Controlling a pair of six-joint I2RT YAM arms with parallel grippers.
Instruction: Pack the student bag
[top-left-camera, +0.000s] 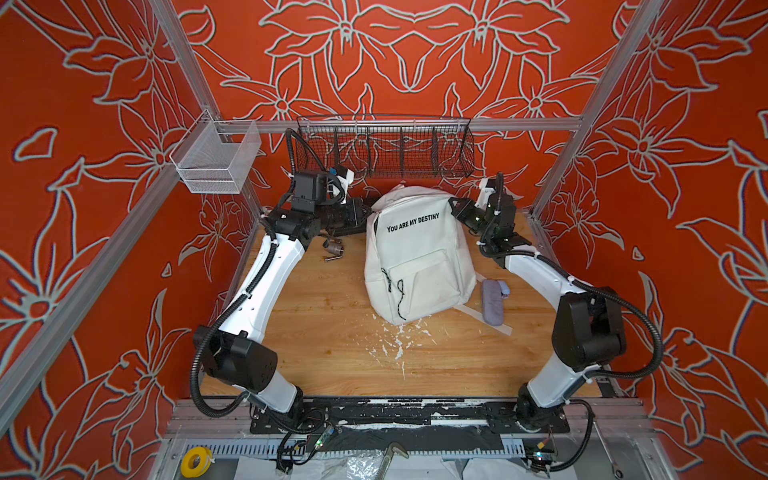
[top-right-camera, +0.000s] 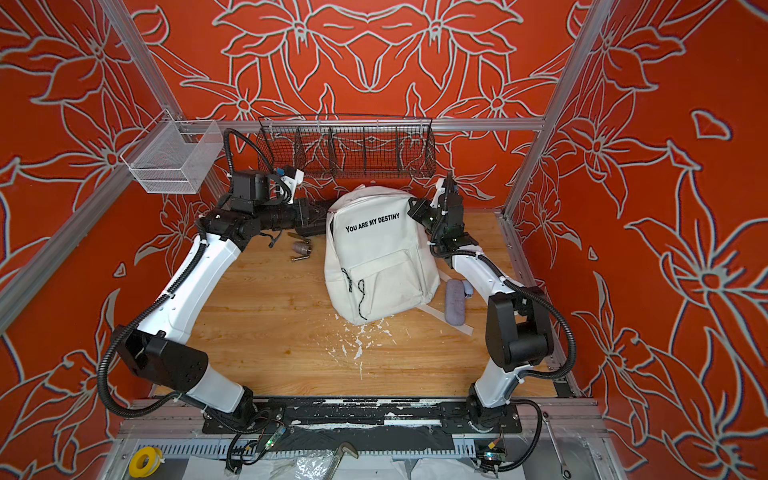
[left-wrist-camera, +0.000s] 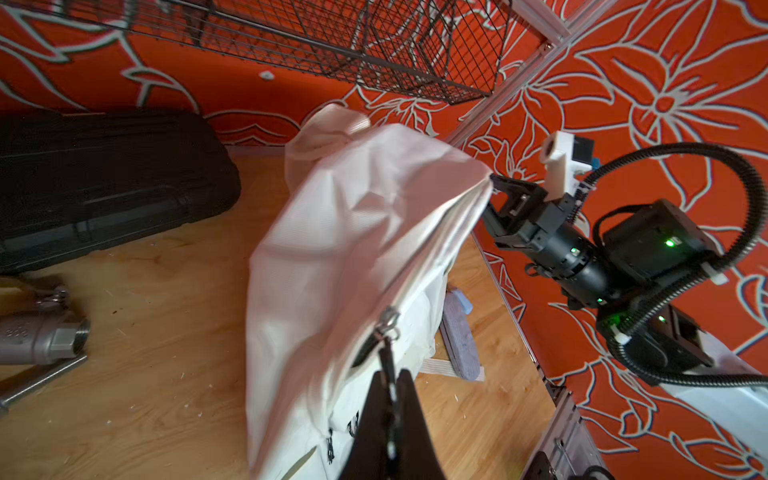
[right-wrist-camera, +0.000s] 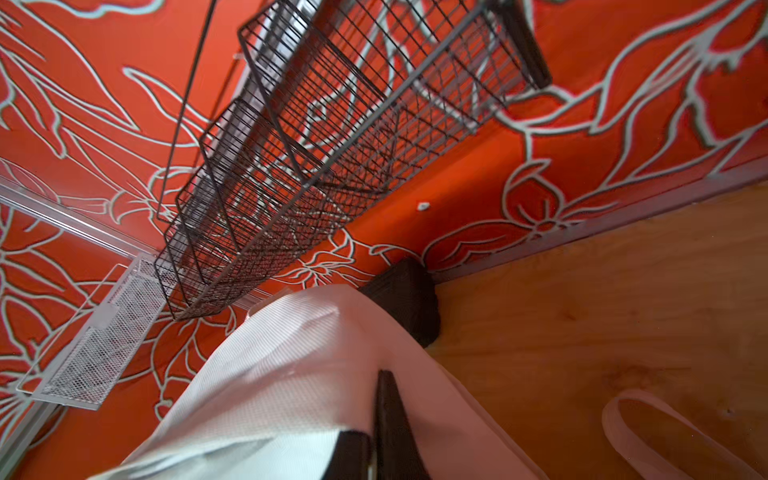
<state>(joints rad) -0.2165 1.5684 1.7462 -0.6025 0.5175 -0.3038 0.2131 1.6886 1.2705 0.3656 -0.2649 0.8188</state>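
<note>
We read "YOU ARE MY DESTINY" on the white student bag (top-left-camera: 415, 257). Our left gripper (left-wrist-camera: 390, 376) clamps its zip cord (left-wrist-camera: 386, 353); our right gripper (left-wrist-camera: 489, 196) pinches its upper edge.

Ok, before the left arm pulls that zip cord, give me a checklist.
1. The left gripper shut on the zip pull cord: ok.
2. The right gripper shut on the student bag's top corner: ok.
3. Bag standing on the table: ok.
4. Main opening wide enough to pack: not ok, only a narrow dark gap beside the slider.
5. The strap free: not ok, the grey case lies on it.
6. The black hard case clear of the bag: ok.
</note>
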